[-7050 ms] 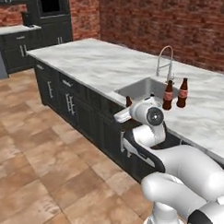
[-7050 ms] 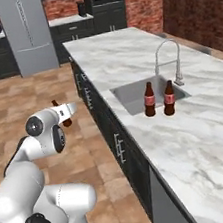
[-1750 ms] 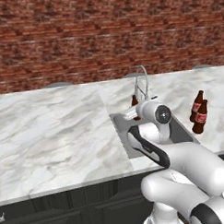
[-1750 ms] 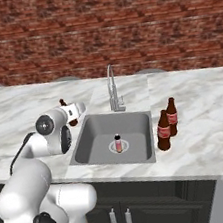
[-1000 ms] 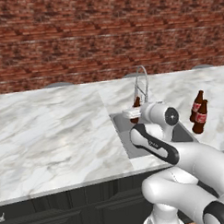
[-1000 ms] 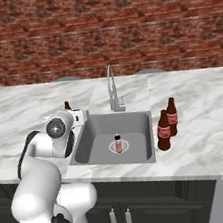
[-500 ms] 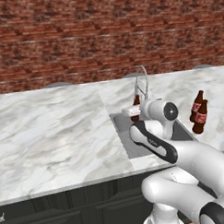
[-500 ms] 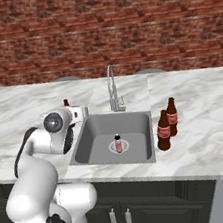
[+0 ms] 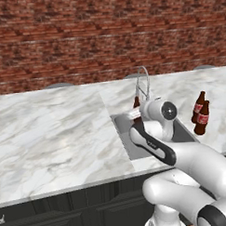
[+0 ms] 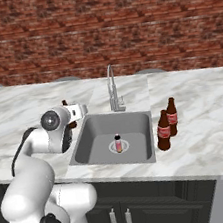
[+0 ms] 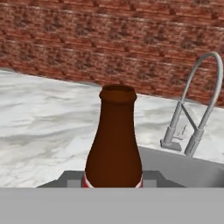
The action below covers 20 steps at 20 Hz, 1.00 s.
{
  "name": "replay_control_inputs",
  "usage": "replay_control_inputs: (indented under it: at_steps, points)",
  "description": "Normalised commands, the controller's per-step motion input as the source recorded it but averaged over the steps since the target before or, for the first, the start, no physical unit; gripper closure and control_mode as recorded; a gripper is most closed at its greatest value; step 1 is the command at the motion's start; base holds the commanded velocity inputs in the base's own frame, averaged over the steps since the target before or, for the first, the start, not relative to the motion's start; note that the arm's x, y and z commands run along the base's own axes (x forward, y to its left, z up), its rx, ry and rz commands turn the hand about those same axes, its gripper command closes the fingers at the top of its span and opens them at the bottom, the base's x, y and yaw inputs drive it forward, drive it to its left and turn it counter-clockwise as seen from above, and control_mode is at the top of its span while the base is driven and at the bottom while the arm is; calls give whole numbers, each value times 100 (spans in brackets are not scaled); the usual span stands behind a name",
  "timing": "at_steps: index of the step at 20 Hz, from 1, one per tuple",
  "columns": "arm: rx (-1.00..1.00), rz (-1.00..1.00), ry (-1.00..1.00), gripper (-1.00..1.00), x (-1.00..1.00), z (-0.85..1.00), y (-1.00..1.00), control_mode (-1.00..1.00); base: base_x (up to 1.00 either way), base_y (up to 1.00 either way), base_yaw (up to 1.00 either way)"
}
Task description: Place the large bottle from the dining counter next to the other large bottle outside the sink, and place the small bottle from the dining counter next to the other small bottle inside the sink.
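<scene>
Pincer (image 11: 113,186) clamped on the small bottle (image 11: 113,140) — dark brown, red label just peeking above the fingers, held upright and filling the middle of the hand view. Carried at the left edge of the sink (image 10: 89,132), over the marble surface (image 10: 26,103) beside the basin; seen in the left base view as a dark neck (image 9: 137,104) poking up just left of the white wrist, and in the right base view as a dark shape (image 10: 70,120) tucked behind the hand (image 10: 78,111). Down in the basin, near the drain, the other small bottle (image 10: 118,144) standing upright, well apart from the held one. Chrome gooseneck tap (image 10: 112,90) at the back rim of the sink. To the right of the sink, out on the surface — two tall dark bottles with red labels, the nearer one (image 10: 162,131) and the farther one (image 10: 171,117) just beside each other. Brick wall (image 10: 121,26) behind.
</scene>
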Motion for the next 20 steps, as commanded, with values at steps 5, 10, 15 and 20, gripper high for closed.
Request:
replay_control_inputs:
  at_steps: [5,10,15,20]
  points:
    - [-1,9,-5,100,-2,-40,-6,-100,0,0,0]
    - [0,10,-9,100,-5,-28,-18,-100,0,0,0]
    - [0,8,-4,100,0,-14,-18,-100,0,0,0]
    - [0,11,0,100,0,-38,-1,-100,0,0,0]
